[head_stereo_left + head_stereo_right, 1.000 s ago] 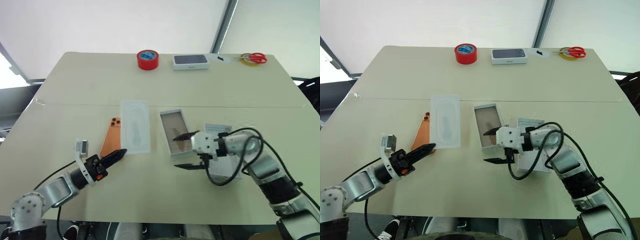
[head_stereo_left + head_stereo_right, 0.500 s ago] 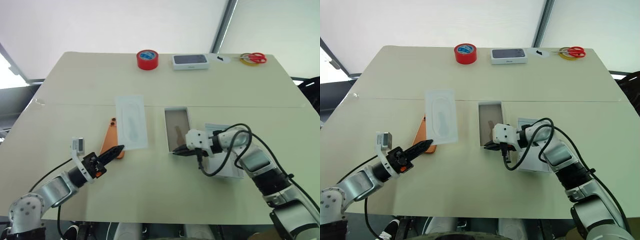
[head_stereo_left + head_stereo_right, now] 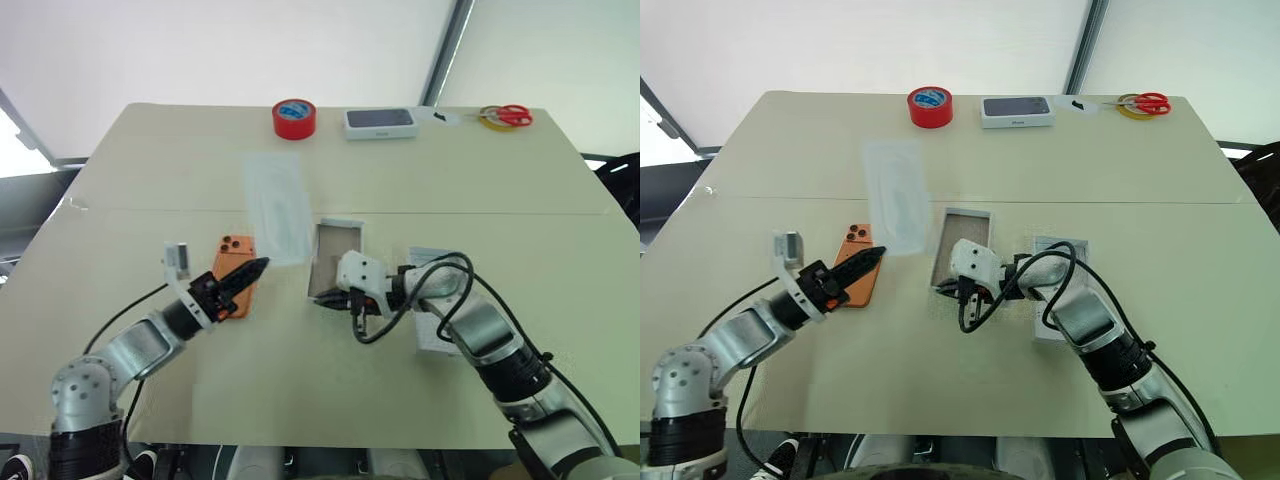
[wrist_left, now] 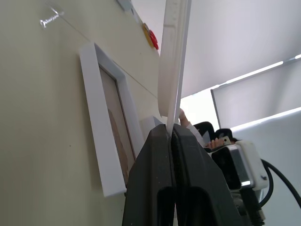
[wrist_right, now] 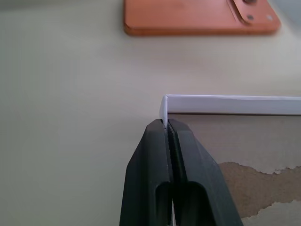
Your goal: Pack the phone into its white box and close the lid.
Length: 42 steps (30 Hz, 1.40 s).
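Note:
The orange phone lies flat on the table, camera block at its far end. My left gripper hovers over the phone's right edge. It is shut on the near end of a white insert with an oval recess, which it holds up off the table, edge-on in the left wrist view. The white box lies open just to the right, tan floor up. My right gripper is shut on the box wall at its near left corner. The lid lies under my right forearm.
At the table's far edge stand a red tape roll, a white box with a dark top and red-handled scissors. A seam crosses the table behind the white box.
My left gripper raised the insert and carried it right and farther away, uncovering the phone. My right gripper shut on the box's near corner and drew it left, toward the phone.

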Each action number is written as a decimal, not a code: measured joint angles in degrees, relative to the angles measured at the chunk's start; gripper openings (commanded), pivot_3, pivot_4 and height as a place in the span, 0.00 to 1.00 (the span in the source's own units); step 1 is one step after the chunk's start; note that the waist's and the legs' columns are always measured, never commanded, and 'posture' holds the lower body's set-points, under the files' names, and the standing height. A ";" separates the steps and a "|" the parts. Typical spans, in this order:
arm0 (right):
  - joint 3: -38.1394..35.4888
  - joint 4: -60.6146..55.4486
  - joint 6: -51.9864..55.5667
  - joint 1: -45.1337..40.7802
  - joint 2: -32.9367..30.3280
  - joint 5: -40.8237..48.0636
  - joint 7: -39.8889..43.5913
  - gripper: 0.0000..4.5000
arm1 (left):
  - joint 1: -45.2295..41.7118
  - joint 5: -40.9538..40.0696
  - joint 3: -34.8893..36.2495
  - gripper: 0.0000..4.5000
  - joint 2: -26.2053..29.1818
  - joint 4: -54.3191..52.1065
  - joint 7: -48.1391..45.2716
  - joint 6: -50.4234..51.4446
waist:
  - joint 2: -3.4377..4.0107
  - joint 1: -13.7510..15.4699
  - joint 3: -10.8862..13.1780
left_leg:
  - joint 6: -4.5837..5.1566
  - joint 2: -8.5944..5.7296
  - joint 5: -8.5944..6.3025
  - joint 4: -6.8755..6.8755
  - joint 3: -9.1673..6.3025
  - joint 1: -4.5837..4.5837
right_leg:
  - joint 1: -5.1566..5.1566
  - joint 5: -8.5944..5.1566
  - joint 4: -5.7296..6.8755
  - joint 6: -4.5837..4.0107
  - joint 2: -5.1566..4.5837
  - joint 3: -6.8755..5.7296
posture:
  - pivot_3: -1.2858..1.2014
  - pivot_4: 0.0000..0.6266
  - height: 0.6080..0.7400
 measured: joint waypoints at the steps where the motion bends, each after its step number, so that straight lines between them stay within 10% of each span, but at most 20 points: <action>1: -0.09 -0.65 0.70 0.14 -0.31 1.06 0.65 0.32 | -0.49 0.21 -0.54 0.00 -0.02 0.19 0.00 -0.02 | -0.01 0.02 0.00 | 0.00 0.00 0.00 0.01 0.00 0.00 | 0.02 0.00 0.00 0.00 0.00 -0.01 | 0.52 0.24 0.92; 4: -0.15 -1.86 0.85 0.68 -2.03 2.50 1.63 0.63 | -1.33 1.20 -1.78 0.00 -0.44 1.09 -0.01 -0.03 | -0.01 -0.10 0.00 | 0.01 -0.02 0.00 0.01 0.00 0.00 | 0.01 0.00 -0.01 0.00 0.00 -0.01 | 0.52 0.24 0.92; 20: -12.34 12.18 -14.59 2.62 -16.41 1.36 2.72 0.63 | -1.58 2.95 -7.59 0.00 -1.45 4.39 0.58 2.80 | -0.02 -0.13 0.06 | 0.02 0.01 0.01 -0.03 -0.08 0.02 | 0.18 0.00 -0.22 0.00 0.05 -0.12 | 0.52 0.24 0.92; 28: -12.34 12.20 -15.31 0.81 -14.12 1.91 2.04 0.65 | -3.34 5.32 -8.57 0.75 -0.58 5.87 -0.09 5.06 | -0.04 0.12 0.07 | 0.02 0.01 0.01 0.02 -0.12 0.01 | 0.22 0.00 -0.23 0.01 0.05 -0.15 | 0.52 0.24 0.92; 35: -12.75 12.33 -15.15 -1.48 -10.09 3.01 0.26 0.65 | -4.09 6.38 -7.05 0.75 5.62 1.77 -1.97 5.22 | -0.04 -0.44 0.09 | -0.03 0.01 0.04 -0.03 -0.14 0.01 | 0.18 0.00 -0.23 0.01 0.06 -0.16 | 0.52 0.24 0.92; 42: -12.71 13.21 -14.09 -6.35 -3.22 4.22 -3.28 0.02 | 0.84 29.87 -5.57 0.76 11.75 -5.04 -16.42 -10.70 | 0.02 0.00 0.15 | -0.07 -0.01 0.05 -0.07 -0.14 0.00 | 0.19 -0.01 -0.32 -0.03 0.05 -0.18 | 0.52 0.24 0.92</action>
